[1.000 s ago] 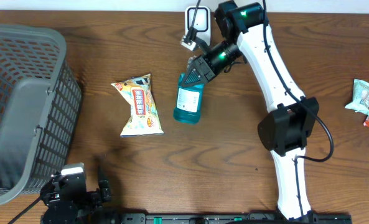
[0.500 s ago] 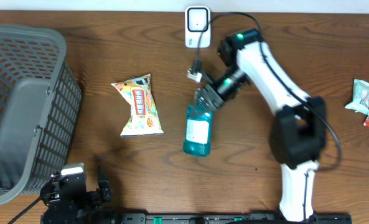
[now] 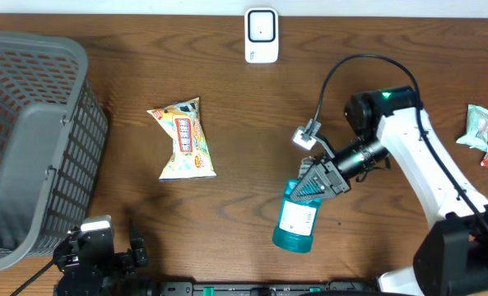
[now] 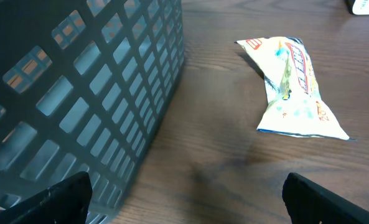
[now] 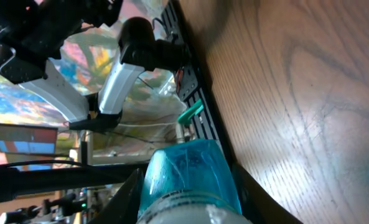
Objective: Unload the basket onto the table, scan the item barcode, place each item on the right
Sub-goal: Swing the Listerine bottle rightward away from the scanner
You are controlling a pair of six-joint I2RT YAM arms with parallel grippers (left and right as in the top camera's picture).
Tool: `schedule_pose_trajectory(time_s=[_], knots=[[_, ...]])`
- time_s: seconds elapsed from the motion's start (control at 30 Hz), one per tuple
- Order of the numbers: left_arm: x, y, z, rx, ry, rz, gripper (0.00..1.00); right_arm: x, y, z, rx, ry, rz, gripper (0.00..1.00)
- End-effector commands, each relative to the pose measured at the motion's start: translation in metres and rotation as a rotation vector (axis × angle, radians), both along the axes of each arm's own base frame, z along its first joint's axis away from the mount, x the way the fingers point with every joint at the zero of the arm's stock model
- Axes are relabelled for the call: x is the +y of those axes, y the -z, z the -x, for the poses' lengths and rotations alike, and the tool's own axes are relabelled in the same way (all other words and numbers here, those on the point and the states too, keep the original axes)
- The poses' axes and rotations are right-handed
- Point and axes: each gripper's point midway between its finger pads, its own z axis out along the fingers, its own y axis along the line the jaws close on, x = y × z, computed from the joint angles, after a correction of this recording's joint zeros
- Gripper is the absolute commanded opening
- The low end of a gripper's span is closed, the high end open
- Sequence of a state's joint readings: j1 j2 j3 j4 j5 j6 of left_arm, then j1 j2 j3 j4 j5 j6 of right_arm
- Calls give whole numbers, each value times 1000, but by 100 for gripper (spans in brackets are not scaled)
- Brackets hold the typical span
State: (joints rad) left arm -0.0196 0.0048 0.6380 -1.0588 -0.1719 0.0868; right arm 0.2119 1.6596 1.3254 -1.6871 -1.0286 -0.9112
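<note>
Right claw: clamped on the neck end of a teal bottle of translucent plastic with a white label. Gripping at the neck leaves the label uncovered, which suits a barcode read. The body sticks out past the claw tips toward the near edge. In the right wrist view the teal bottle fills the gap between the two fingers. It looks carried clear of the brown wooden counter, but I cannot tell for sure. The label faces up.

To the claw's left, well apart, a crinkled yellow-and-white foil snack bag lies flat, untouched, probably waiting its turn.

Further off, on the far side and left of the claw, a white rectangular scanner sits at the far edge of the counter. The bottle points away from it, so by my read the label is not being presented right now.

Off to the claw's right, at the counter edge, are small wrapped packets, one pale green and one red.

Farthest left, the left claw is parked high at the near edge with fingers wide apart, holding nothing. Beside it is a grey slatted plastic basket, likely the drop spot.
</note>
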Motion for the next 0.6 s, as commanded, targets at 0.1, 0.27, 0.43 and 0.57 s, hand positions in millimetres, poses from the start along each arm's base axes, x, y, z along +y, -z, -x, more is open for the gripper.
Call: schedule_pose_trajectory(time_s=[0.1, 0.27, 0.43, 0.57], knots=[[2, -2, 1, -2, -7, -18, 98, 9, -23, -13, -103, 52, -152, 1], [3, -2, 1, -2, -8, -18, 98, 17, -18, -28, -199, 43, -172, 2], [3, -2, 1, -2, -8, -18, 98, 19, 3, -73, -227, 177, -36, 1], [3, -2, 1, -2, -7, -18, 98, 1, 36, -137, -296, 446, 277, 1]])
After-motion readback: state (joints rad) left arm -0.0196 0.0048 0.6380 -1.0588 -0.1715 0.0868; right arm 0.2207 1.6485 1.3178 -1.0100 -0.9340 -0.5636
